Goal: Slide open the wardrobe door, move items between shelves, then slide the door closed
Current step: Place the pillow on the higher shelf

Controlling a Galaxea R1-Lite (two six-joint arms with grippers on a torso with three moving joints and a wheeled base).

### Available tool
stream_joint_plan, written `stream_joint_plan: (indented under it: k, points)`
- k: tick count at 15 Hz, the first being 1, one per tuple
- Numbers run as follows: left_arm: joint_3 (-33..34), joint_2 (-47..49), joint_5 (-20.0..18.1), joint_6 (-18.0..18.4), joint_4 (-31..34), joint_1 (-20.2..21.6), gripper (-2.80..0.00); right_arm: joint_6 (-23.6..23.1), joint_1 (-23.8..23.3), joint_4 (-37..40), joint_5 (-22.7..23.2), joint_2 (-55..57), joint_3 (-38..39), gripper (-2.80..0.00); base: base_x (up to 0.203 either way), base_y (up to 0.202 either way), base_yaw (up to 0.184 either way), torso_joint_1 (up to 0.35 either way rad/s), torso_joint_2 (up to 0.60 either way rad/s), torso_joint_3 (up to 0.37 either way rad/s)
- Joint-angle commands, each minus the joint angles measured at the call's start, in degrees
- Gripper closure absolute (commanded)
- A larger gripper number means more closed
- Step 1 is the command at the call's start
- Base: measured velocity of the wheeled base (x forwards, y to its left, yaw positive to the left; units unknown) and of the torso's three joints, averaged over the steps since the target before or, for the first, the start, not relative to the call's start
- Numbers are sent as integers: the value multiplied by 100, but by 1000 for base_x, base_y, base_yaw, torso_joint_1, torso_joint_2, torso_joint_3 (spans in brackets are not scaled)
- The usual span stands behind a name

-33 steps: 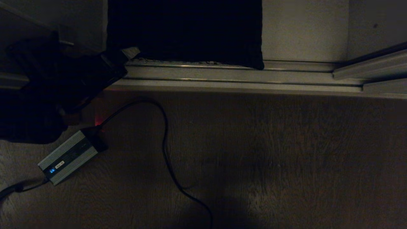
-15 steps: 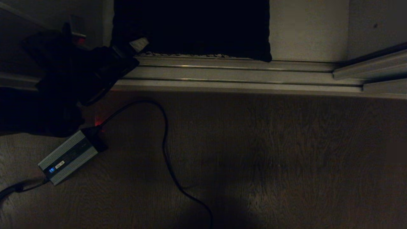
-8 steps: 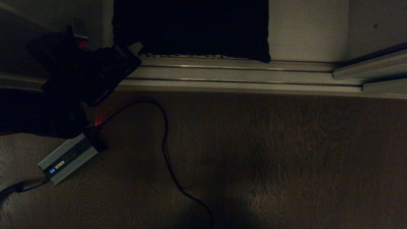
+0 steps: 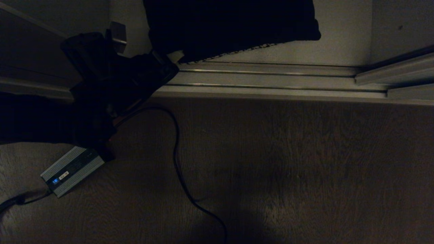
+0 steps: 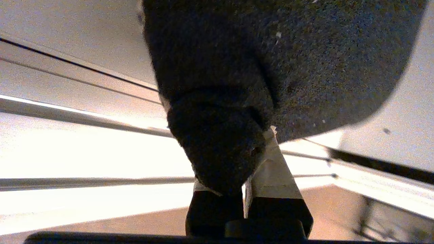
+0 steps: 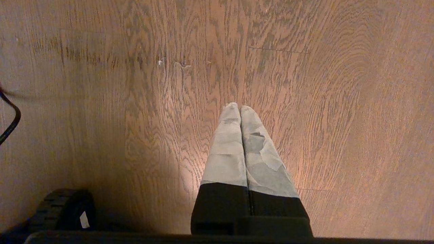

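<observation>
At wardrobe opening, low by floor track: left gripper (image 4: 171, 62) w/ jaws clamped on lower corner of the black cushion (image 4: 230, 27).
Left gripper, wrist view: left gripper (image 5: 244, 183) pinches a bunched corner of black cushion (image 5: 271, 61); pale fingertips (image 5: 274, 173) show just beside the fabric.
Black cushion: dark, plain side to camera, tilted; gripped corner is low, opposite lower corner is raised off the shelf (image 4: 325, 37). A thin patterned edge shows along its bottom seam.
Shelf: pale board inside wardrobe, behind the track; cushion is over it, mostly apart from it on right side.
Floor track (image 4: 271, 79): ribbed pale metal rails, between shelf and wood floor (image 4: 305, 169).
Sliding wardrobe door (image 4: 396, 73): only its pale bottom frame shows at right, angled, well apart from the cushion; opening is uncovered in front of cushion.
Right gripper (image 6: 240, 110): jaws together, nothing between, pointing at wood floor; not in head view.
Power brick (image 4: 72, 171): grey, on floor near left arm, blue light on; black cable (image 4: 176, 159) loops across floor.
Other cushion: not seen in any view.
</observation>
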Motion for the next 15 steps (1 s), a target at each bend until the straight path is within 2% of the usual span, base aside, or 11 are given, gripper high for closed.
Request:
stream_joint_plan:
  k: [1,6,11,15]
  points:
    - [-40,-41,-7,-20,102,-146,0,-2,0,2,2,6,18,0,0,0,0,0,0,0]
    - [619,-312,-133,-71,291,-170,0,-2,0,2,2,-1,18,0,0,0,0,0,0,0]
    - [811,-357,-623,-485,514,-194,0,-2,0,2,2,4,18,0,0,0,0,0,0,0]
    - [762,-337,-590,-463,608,-168,0,-2,0,2,2,-2,18,0,0,0,0,0,0,0]
